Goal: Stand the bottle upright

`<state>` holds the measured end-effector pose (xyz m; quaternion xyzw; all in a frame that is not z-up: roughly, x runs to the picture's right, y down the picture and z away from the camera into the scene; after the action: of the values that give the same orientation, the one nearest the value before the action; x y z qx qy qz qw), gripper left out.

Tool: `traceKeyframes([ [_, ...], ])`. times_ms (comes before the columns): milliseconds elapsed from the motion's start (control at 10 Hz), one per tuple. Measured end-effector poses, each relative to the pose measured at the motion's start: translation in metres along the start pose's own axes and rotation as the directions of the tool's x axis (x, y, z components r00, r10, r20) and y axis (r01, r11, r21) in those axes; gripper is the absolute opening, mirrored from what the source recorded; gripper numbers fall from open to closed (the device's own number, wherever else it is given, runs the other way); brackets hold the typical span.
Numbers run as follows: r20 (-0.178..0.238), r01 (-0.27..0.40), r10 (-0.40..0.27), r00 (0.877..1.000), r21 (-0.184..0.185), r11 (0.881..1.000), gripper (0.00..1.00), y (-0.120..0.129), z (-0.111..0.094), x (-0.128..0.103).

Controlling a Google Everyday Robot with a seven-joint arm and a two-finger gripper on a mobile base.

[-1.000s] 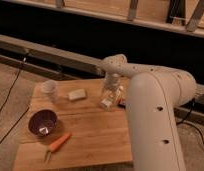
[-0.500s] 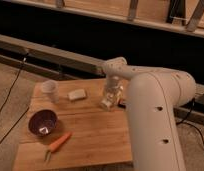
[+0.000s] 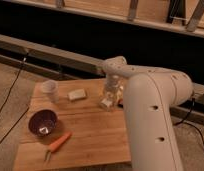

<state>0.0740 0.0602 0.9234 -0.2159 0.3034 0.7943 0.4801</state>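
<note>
nothing on the left of the table [image 3: 90, 135] is needed for this step: the purple bowl [image 3: 42, 122], the translucent cup [image 3: 50, 90], the carrot [image 3: 57, 143] and the beige block [image 3: 76, 94] are best left untouched. the block is the nearest of them, so any swing of the bottle is better directed away from it.

the bottle [image 3: 108, 98] is found right of the block, near the far right part of the table, under the end of the white arm [image 3: 150, 115]. whether it lies, leans or already stands cannot be told for certain. a good result is judged to call for a hold on the body rather than the cap. the base should be set flat on the wood and the bottle released only once it is steady (a slim, light bottle is easily tipped by a brushing finger).

the claw [image 3: 113, 84] is placed directly over the bottle's upper part, its jaws spread only part of the way apart. no clamped hold is seen, and contact with the plastic cannot be confirmed.
</note>
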Motion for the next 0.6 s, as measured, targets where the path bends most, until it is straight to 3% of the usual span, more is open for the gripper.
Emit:
traceKeyframes([
  [600,-0.007,-0.012,0.012,1.000,0.006,1.000,0.65,-0.006,0.010,-0.015],
])
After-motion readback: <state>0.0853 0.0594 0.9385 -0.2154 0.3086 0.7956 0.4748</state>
